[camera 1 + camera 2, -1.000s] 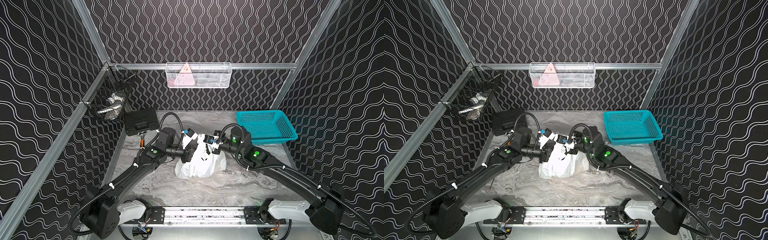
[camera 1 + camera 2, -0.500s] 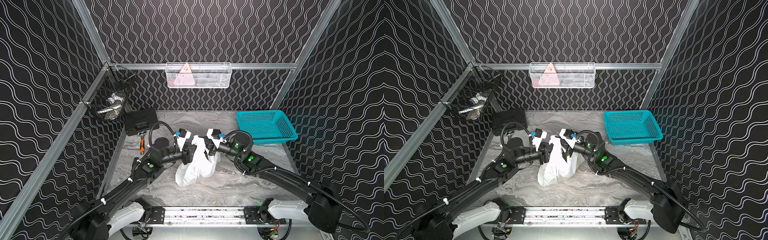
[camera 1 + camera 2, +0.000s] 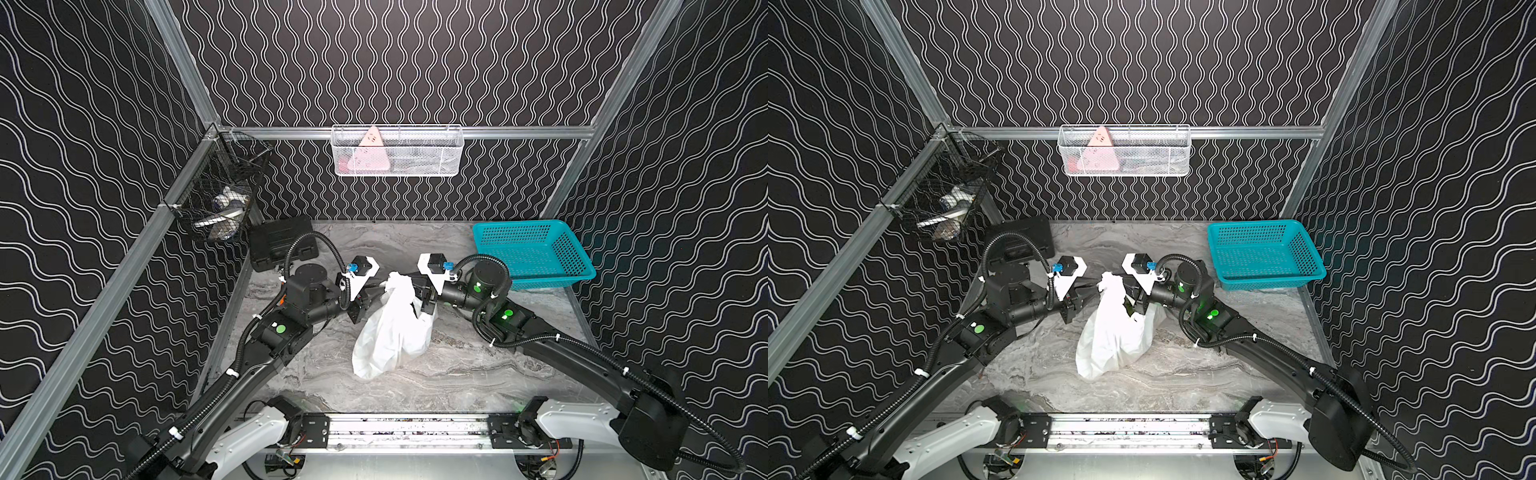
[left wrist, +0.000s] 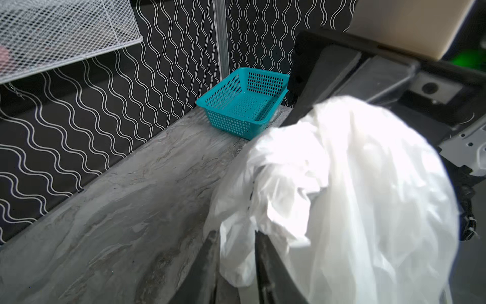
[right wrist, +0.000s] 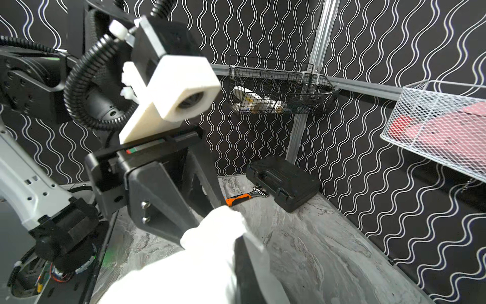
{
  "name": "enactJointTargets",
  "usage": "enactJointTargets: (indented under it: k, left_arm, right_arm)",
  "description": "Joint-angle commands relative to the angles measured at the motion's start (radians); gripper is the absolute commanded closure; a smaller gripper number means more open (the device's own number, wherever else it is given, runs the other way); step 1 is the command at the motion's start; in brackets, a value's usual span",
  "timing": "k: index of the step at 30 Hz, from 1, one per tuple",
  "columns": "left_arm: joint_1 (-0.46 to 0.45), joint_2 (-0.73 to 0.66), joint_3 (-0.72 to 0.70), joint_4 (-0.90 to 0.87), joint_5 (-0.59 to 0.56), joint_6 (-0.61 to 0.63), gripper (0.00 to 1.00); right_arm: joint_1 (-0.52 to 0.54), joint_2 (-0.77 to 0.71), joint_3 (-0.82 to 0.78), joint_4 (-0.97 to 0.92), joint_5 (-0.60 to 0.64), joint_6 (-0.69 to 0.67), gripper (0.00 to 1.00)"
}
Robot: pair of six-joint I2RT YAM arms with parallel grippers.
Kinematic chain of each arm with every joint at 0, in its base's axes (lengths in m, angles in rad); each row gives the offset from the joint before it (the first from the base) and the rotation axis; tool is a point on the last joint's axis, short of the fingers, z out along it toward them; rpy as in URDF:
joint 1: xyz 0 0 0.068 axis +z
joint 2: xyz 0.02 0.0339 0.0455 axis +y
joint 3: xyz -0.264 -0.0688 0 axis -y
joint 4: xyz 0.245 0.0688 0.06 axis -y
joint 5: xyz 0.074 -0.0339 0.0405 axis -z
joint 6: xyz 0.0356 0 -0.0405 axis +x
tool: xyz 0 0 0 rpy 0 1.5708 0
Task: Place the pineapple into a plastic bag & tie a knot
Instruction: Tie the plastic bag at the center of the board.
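Left gripper (image 3: 383,286) has its jaws part open around a bunch of white film. This is the top of the plastic bag (image 3: 390,332), which the left wrist view shows loose between its two dark fingers (image 4: 267,268). Facing it tip to tip, the right gripper (image 3: 415,283) is clamped tight on the same crumpled top from the opposite side. Between the two tips the bag rises to a peak; below them it hangs and widens, its bulging bottom resting on the marble table (image 3: 457,374). Whether the top is tied cannot be told. Behind the right gripper's arm stands a teal basket (image 3: 532,253); behind the left gripper lies a black case (image 3: 282,245) — an orange-handled wrench (image 5: 238,198) just beside it.
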Motion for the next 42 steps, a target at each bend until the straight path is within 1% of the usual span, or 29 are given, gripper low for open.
enactJointTargets:
  k: [1, 3, 6, 8, 12, 13, 16, 21, 22, 24, 25, 26, 28, 30, 31, 32, 33, 34, 35, 37, 38, 39, 40, 42]
  left_arm:
    - [0.001, -0.014, 0.009, 0.059, 0.023, 0.093, 0.67]
    - [0.001, -0.018, 0.012, 0.056, 0.076, 0.107, 0.63]
    - [0.001, -0.004, 0.035, -0.001, 0.16, 0.131, 0.55]
    - [0.001, 0.009, 0.05, -0.039, 0.191, 0.147, 0.53]
    - [0.001, 0.022, 0.047, -0.034, 0.16, 0.151, 0.53]
    - [0.001, 0.025, 0.047, -0.024, 0.153, 0.152, 0.54]
    - [0.0, 0.039, 0.064, 0.0, 0.149, 0.145, 0.61]
    - [0.001, 0.06, 0.088, 0.001, 0.186, 0.137, 0.64]
    - [0.001, 0.059, 0.085, 0.006, 0.191, 0.132, 0.67]
    - [0.001, 0.057, 0.084, 0.012, 0.189, 0.13, 0.78]
    - [0.001, 0.057, 0.081, 0.013, 0.184, 0.128, 0.88]
    - [0.001, 0.057, 0.081, 0.013, 0.179, 0.126, 1.0]
    - [0.001, 0.058, 0.076, 0.012, 0.17, 0.115, 1.0]
    - [0.001, 0.057, 0.065, 0.019, 0.177, 0.094, 1.0]
    - [0.001, 0.056, 0.059, 0.028, 0.18, 0.077, 1.0]
    - [0.001, 0.054, 0.048, 0.041, 0.181, 0.055, 1.0]
    - [0.001, 0.052, 0.039, 0.053, 0.178, 0.035, 1.0]
    - [0.001, 0.05, 0.027, 0.069, 0.175, 0.007, 1.0]
    - [0.001, 0.05, 0.014, 0.088, 0.176, -0.018, 1.0]
    - [0.001, 0.053, 0.0, 0.102, 0.18, -0.053, 1.0]
    - [0.001, 0.054, -0.005, 0.103, 0.185, -0.066, 1.0]
    - [0.001, 0.054, -0.007, 0.1, 0.189, -0.072, 1.0]
    - [0.001, 0.055, -0.008, 0.098, 0.195, -0.076, 1.0]
    - [0.001, 0.05, -0.016, 0.106, 0.199, -0.089, 1.0]
  right_arm:
    - [0.0, -0.001, 0.014, 0.007, -0.029, 0.007, 1.0]
    - [0.0, -0.008, 0.006, 0.013, -0.026, 0.011, 1.0]
    - [0.0, -0.016, -0.005, 0.027, -0.014, 0.024, 1.0]
    - [-0.001, -0.015, -0.011, 0.041, -0.004, 0.029, 1.0]
    - [0.0, -0.015, -0.013, 0.057, -0.007, 0.038, 1.0]
    - [-0.002, -0.015, -0.011, 0.054, -0.009, 0.039, 1.0]
    - [0.0, -0.015, -0.015, 0.06, -0.015, 0.046, 1.0]
    - [0.0, -0.016, -0.011, 0.03, -0.028, 0.039, 1.0]
    - [0.0, -0.015, -0.008, 0.018, -0.031, 0.035, 1.0]
    - [0.0, -0.015, -0.002, -0.002, -0.038, 0.031, 1.0]
    - [0.0, -0.014, 0.003, -0.019, -0.042, 0.024, 1.0]
    - [0.0, -0.015, 0.011, -0.042, -0.043, 0.016, 1.0]
    - [-0.003, -0.028, 0.028, -0.103, -0.015, 0.003, 1.0]
    - [-0.01, -0.06, 0.048, -0.185, 0.032, -0.022, 0.94]
    - [-0.015, -0.078, 0.065, -0.238, 0.055, -0.034, 0.87]
    - [-0.02, -0.098, 0.086, -0.297, 0.094, -0.042, 0.76]
    - [-0.02, -0.116, 0.101, -0.352, 0.141, -0.046, 0.67]
    - [-0.02, -0.141, 0.113, -0.409, 0.217, -0.035, 0.58]
    - [-0.022, -0.169, 0.122, -0.474, 0.284, -0.027, 0.53]
    - [-0.022, -0.227, 0.128, -0.604, 0.351, -0.057, 0.52]
    - [-0.022, -0.251, 0.136, -0.673, 0.372, -0.056, 0.54]
    - [-0.022, -0.268, 0.147, -0.724, 0.363, -0.044, 0.56]
    - [-0.02, -0.277, 0.168, -0.777, 0.318, -0.027, 0.59]
    - [-0.012, -0.263, 0.21, -0.837, 0.21, 0.051, 0.64]
